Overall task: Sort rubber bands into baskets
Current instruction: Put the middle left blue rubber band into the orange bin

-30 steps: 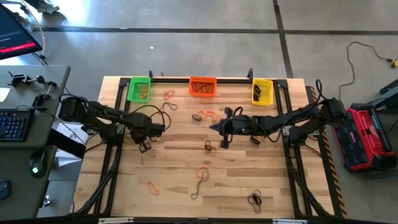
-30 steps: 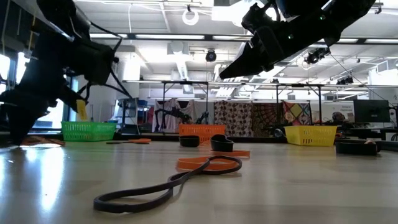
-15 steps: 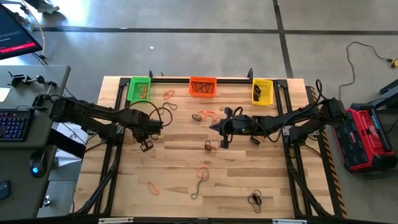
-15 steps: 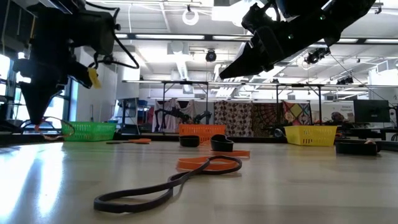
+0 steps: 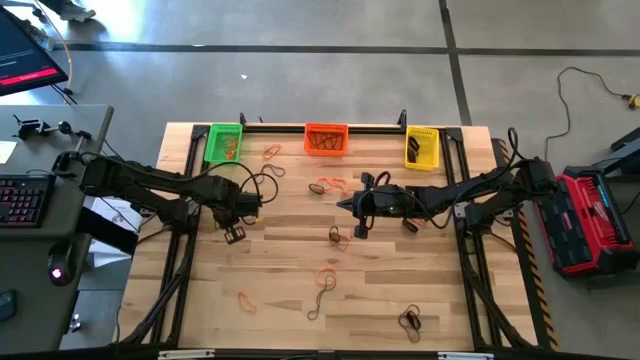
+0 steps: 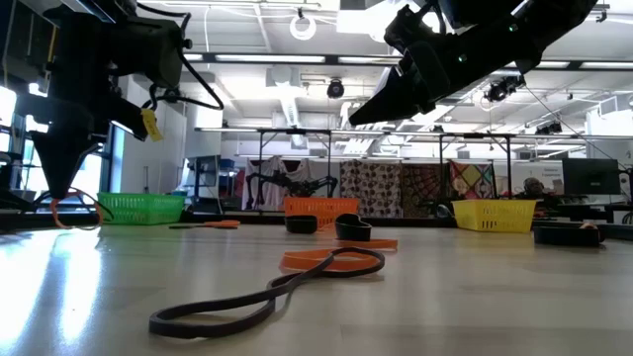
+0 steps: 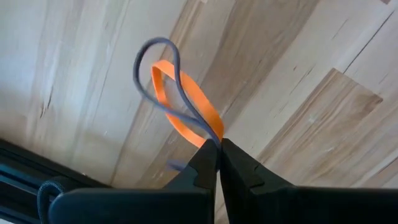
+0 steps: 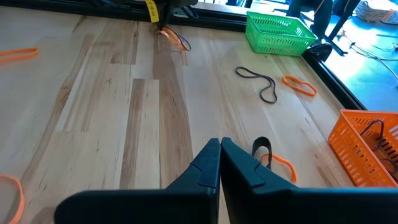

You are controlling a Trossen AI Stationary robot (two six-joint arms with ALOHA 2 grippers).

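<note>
Left gripper [image 7: 217, 144] points down over the table's [image 5: 290, 250] left side, fingers pinched on an orange rubber band [image 7: 186, 102] and a darker one [image 7: 155, 74] looped with it; in the low view the loops [image 6: 74, 210] hang at its tip just above the wood, possibly brushing it; its arm reaches in from the left edge, near the green basket [image 5: 224, 142]. Right gripper [image 8: 220, 149] hovers empty and closed above the table's middle, arm stretched in level from the right. Orange basket [image 5: 326, 138] and yellow basket [image 5: 421, 147] sit along the far edge; loose bands [image 5: 322, 280] lie scattered.
</note>
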